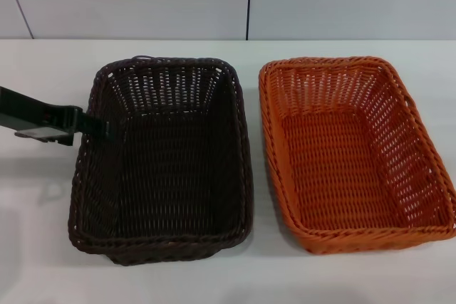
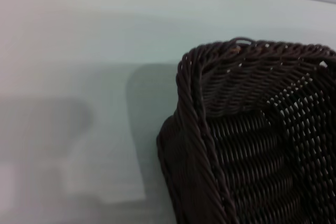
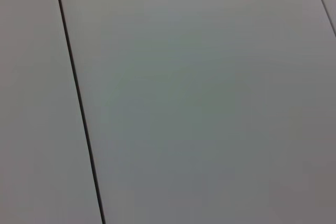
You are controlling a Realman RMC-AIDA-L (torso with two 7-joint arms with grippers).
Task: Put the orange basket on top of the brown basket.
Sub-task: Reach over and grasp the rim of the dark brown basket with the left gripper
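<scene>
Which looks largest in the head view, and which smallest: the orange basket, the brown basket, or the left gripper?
1. The orange basket and the brown basket look about the same size, so I do not rank one over the other.
2. The left gripper, at the brown basket's left rim, looks much the smallest.

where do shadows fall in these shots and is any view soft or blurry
Head view: even light, the brown basket and the orange basket cast only faint shadows on the white table, and the left gripper at the brown basket's rim looks sharp. Left wrist view: a soft grey shadow beside the basket, whose near weave is blurred. Right wrist view: only flat grey panels, no shadows.
</scene>
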